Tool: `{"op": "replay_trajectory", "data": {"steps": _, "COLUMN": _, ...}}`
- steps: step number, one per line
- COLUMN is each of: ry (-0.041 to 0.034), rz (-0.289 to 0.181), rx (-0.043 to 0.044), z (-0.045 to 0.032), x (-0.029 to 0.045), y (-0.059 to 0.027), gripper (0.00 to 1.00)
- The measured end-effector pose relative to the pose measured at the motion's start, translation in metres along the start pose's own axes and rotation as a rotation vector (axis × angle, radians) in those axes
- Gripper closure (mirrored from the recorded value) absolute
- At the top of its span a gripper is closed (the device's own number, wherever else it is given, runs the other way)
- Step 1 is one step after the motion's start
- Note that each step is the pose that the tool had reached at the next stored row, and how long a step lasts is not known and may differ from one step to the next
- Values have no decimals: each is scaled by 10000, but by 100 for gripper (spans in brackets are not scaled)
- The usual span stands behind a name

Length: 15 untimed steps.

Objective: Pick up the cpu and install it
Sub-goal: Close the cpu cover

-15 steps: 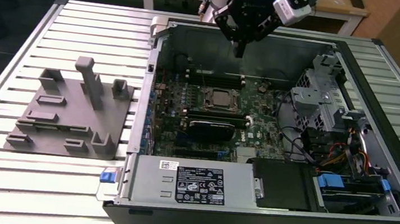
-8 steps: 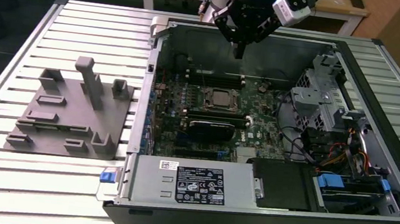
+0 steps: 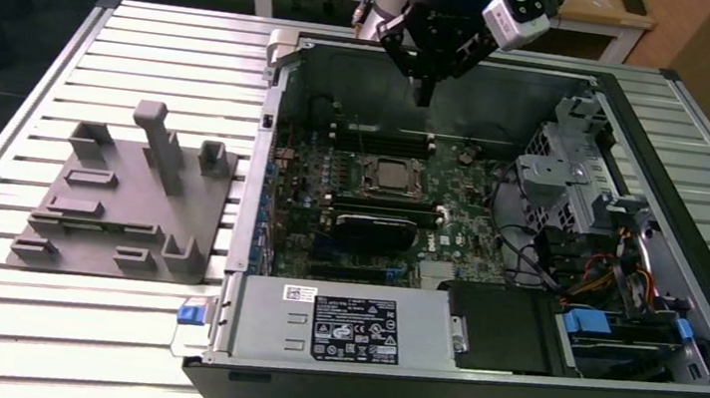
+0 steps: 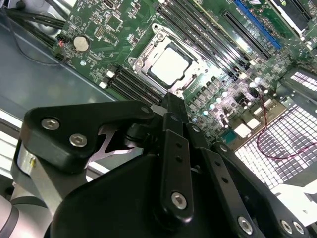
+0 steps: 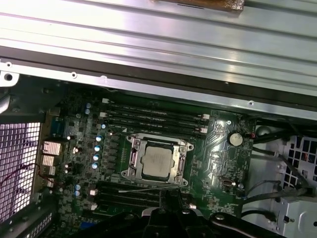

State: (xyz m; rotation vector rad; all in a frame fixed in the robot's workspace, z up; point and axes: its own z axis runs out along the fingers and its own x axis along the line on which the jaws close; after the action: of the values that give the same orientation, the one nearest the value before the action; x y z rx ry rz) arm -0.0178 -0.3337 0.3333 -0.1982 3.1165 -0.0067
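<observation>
The gripper (image 3: 423,94) is hovering at upper centre of the exterior view, fingers pressed together. The cpu (image 3: 394,174) is lying below it, mid-frame and apart.

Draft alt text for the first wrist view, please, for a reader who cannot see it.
The silvery cpu sits in its metal socket frame on a green motherboard, between rows of memory slots. The black gripper hangs above the board near the socket.

No print can be read. A white label (image 3: 299,294) and a black label (image 3: 358,328) are carried by the power supply (image 3: 429,318), their lettering too small; white markings are seen on the motherboard (image 5: 218,158).
</observation>
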Motion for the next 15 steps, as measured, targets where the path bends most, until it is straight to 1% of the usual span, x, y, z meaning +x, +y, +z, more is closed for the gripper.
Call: {"op": "replay_trajectory", "data": {"steps": 15, "ry": 0, "rz": 1, "rx": 0, "z": 56, "x": 1, "y": 0, "gripper": 89}}
